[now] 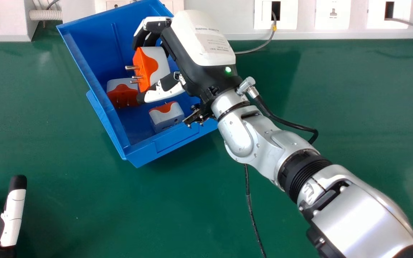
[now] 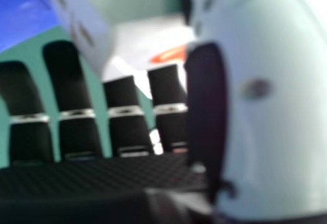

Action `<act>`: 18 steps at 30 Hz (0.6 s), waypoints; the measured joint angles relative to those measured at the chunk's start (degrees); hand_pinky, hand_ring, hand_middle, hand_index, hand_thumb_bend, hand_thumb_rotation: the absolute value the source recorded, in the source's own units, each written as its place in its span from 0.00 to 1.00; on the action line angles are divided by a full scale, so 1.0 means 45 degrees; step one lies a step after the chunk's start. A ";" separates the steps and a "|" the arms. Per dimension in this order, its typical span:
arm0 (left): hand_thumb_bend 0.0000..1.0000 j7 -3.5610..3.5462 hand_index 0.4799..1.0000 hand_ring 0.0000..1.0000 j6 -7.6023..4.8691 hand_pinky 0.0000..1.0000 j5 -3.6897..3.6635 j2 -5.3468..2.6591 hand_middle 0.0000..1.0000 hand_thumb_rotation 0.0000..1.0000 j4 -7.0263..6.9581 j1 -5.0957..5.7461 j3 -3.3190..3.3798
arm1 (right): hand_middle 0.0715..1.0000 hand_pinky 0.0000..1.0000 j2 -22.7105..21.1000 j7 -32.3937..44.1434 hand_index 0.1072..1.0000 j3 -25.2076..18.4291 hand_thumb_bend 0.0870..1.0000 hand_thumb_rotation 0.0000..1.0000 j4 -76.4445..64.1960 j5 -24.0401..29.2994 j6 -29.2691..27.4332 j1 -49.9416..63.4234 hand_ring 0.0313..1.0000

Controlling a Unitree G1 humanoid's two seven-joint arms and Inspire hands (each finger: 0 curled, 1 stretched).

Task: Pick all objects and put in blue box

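One blue box point(image 1: 140, 154) stood upper left of centre. The right hand point(image 1: 203, 61), upper centre, was closed on the largest plug adapter point(image 1: 157, 61) over the box interior; the left hand point(image 1: 13, 216), lower-left corner, was relaxed. Inside lay a second adapter point(image 1: 122, 94), left, and a third adapter point(image 1: 167, 115), nearer centre.

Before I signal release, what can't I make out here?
- Head view: right hand hides some of the blue box's inside.
- Head view: edge cuts off left hand.
- Right hand view: held adapter blurred, cut by edge.
- Head view: its prongs overlap another adapter, hiding whether they touch.
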 measured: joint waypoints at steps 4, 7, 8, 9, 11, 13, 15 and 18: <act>0.98 -0.0035 1.00 0.94 0.0003 0.97 -0.0022 0.0000 0.96 0.88 0.0002 -0.0006 0.0031 | 0.44 0.33 -0.0006 0.0000 0.49 0.0241 0.45 0.00 0.0026 -0.0143 0.0189 -0.0181 0.40; 0.99 -0.0050 1.00 0.94 0.0004 0.97 -0.0025 -0.0004 0.95 0.88 0.0002 -0.0008 0.0050 | 0.44 0.33 0.0016 -0.0025 0.49 0.0511 0.45 0.00 0.0062 -0.0349 0.0269 -0.0260 0.40; 0.99 -0.0056 1.00 0.94 0.0003 0.97 -0.0024 -0.0004 0.95 0.88 0.0002 -0.0006 0.0054 | 0.44 0.33 0.0040 -0.0025 0.49 0.0611 0.45 0.00 0.0092 -0.0495 0.0386 -0.0272 0.40; 0.99 -0.0055 1.00 0.94 0.0003 0.97 -0.0023 -0.0005 0.95 0.88 0.0002 -0.0004 0.0054 | 0.44 0.33 0.0054 -0.0023 0.49 0.0636 0.45 0.00 0.0117 -0.0513 0.0445 -0.0273 0.40; 0.98 -0.0057 1.00 0.96 -0.0033 0.98 -0.0025 -0.0020 0.96 0.88 0.0003 0.0005 0.0075 | 0.45 0.33 0.0099 0.0032 0.48 0.0820 0.45 0.00 0.0214 -0.0602 0.0765 -0.0300 0.40; 0.98 -0.0048 1.00 0.95 -0.0052 0.99 -0.0022 -0.0033 0.96 0.88 0.0004 0.0016 0.0083 | 0.45 0.33 0.0116 0.0112 0.47 0.0890 0.45 0.00 0.0269 -0.0630 0.0862 -0.0325 0.41; 0.98 -0.0009 1.00 0.95 -0.0055 0.99 -0.0008 -0.0059 0.96 0.88 0.0008 0.0021 0.0081 | 0.46 0.34 0.0141 0.0230 0.48 0.0955 0.45 0.00 0.0314 -0.0645 0.1042 -0.0347 0.41; 0.98 0.0070 0.98 0.95 -0.0055 0.99 0.0055 -0.0061 0.96 0.89 0.0020 0.0028 0.0062 | 0.47 0.33 0.0202 0.0234 0.48 0.1117 0.45 0.00 0.0410 -0.0796 0.1371 -0.0415 0.43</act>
